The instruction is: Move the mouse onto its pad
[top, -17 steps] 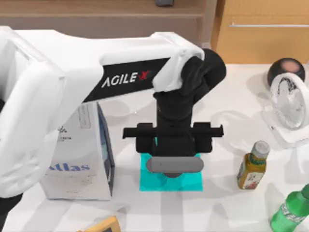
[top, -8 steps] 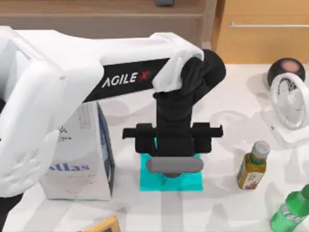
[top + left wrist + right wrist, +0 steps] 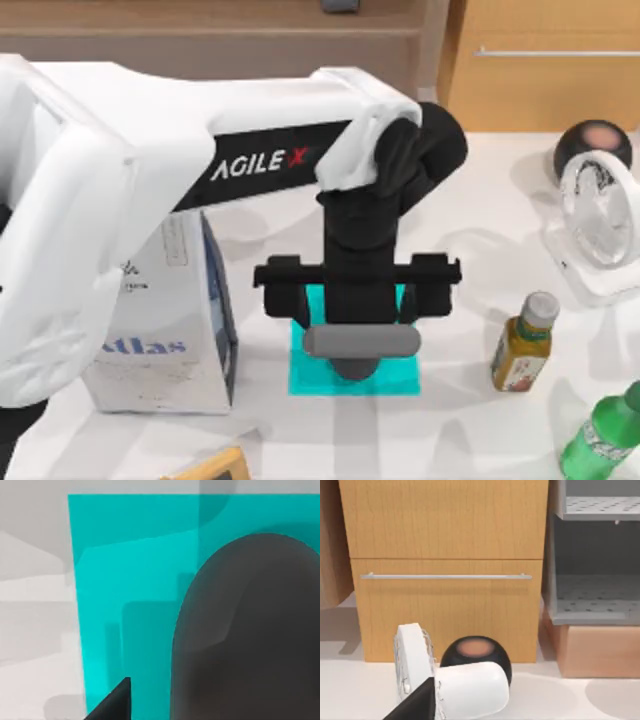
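White table (image 3: 470, 215), left end effector (image 3: 356, 300) over cyan pad (image 3: 305, 375), grip unclear; dark mouse (image 3: 250, 630) on pad

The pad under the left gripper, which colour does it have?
The pad is plain bright cyan, unmarked; the left wrist view shows it best.

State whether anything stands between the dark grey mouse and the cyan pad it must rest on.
Nothing visible does. The dark grey rounded mouse lies over the flat bright cyan rectangular pad, below the left pincer. The white Atlas bag stands beside the pad, not over it.
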